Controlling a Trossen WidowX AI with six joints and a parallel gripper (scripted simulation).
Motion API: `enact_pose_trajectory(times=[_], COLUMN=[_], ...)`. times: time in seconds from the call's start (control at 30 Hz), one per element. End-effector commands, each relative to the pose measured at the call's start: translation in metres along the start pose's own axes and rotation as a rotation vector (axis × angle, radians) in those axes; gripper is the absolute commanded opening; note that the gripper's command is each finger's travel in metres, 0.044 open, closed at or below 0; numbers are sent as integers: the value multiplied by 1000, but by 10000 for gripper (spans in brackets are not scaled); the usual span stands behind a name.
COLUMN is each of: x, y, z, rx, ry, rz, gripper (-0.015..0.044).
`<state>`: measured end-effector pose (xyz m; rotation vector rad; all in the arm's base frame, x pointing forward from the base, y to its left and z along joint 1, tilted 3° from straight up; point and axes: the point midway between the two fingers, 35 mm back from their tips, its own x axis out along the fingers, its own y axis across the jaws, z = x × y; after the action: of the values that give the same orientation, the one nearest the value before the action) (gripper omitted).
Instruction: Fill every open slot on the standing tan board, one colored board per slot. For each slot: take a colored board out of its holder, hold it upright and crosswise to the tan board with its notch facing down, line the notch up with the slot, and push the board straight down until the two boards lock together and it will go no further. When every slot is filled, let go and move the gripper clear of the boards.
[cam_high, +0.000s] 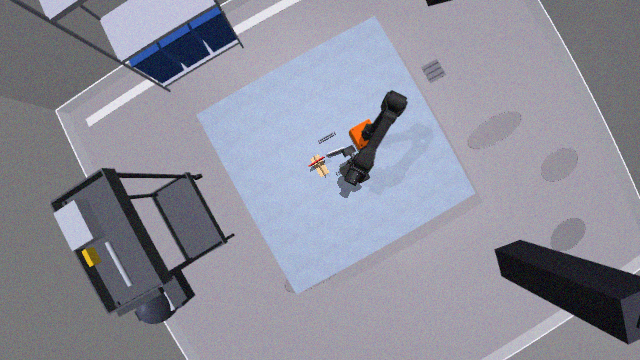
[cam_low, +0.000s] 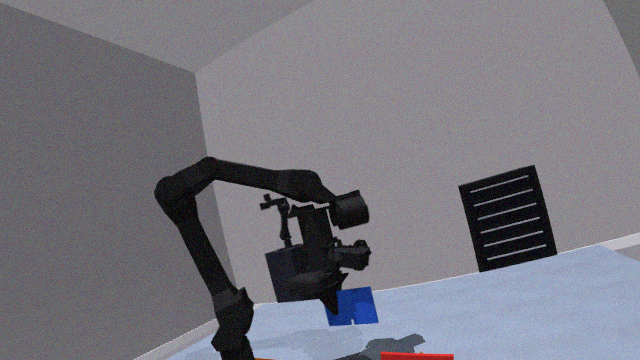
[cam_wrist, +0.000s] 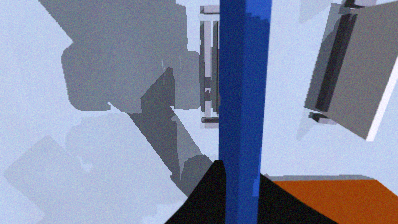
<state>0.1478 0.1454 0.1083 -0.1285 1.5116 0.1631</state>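
Since the notch must enter a slot from above, gripper (cam_low: 336, 306) (cam_wrist: 227, 168) pinches blue board (cam_low: 356, 306) (cam_wrist: 243, 100) upright, notch down, above the mat (cam_high: 270, 210) (cam_low: 500, 305) (cam_wrist: 115, 165); red board (cam_high: 316, 161) (cam_low: 417, 356) stands crosswise on tan board (cam_high: 323, 171).

A wheeled cart (cam_high: 135, 225) is standing beside the pale blue counter. Blue bins (cam_high: 187, 47) are sitting on a shelf rack (cam_high: 146, 77); a slatted black panel (cam_low: 507, 218) is standing upright beyond the counter.
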Motion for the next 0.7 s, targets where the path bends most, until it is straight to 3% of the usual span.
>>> enact_pose_trajectory(times=[0.0, 0.67], x=[-4, -8], y=[0, -14], z=[4, 43], rx=[2, -6], ry=[-8, -8], rz=[2, 1], gripper=[0, 0])
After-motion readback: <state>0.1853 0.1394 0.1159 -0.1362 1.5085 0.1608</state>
